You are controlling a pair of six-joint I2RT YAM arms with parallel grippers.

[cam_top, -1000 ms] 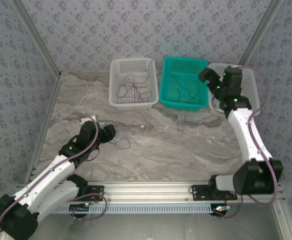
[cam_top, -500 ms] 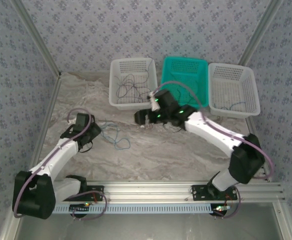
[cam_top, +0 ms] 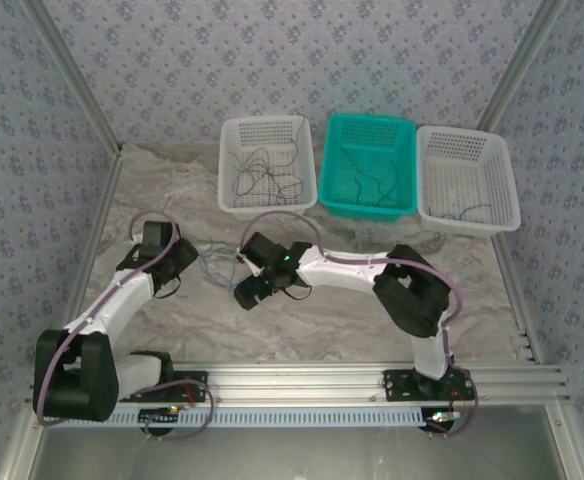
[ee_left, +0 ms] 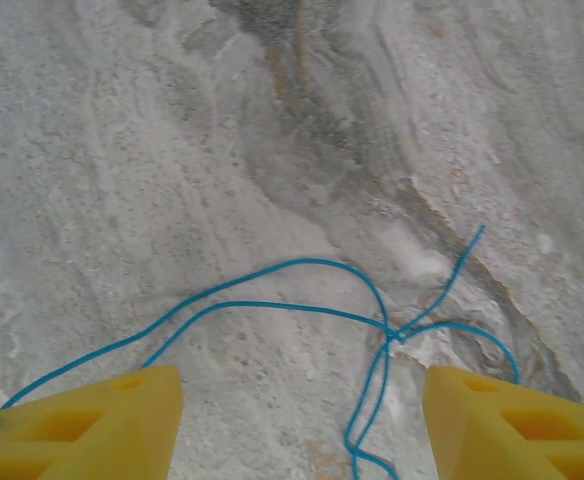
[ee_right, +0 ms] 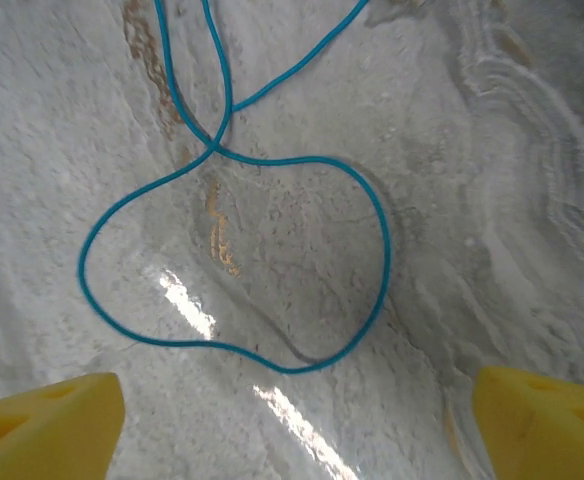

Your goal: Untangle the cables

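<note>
On the stone worktop (cam_top: pixel 372 310), the left pincer (ee_left: pixel 302 400) and right pincer (ee_right: pixel 297 400), both spread and empty, should pinch the blue cable (ee_right: pixel 386 255) beside its crossing, then pull gently.

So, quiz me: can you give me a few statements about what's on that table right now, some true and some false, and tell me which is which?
1. The middle basket is teal. True.
2. The blue cable on the table lies in a straight line. False: it curls into a loop and crosses itself.
3. The right gripper is clamped on that cable. False: its fingers stand apart above the loop.
4. The leftmost basket holds dark cables. True.
</note>
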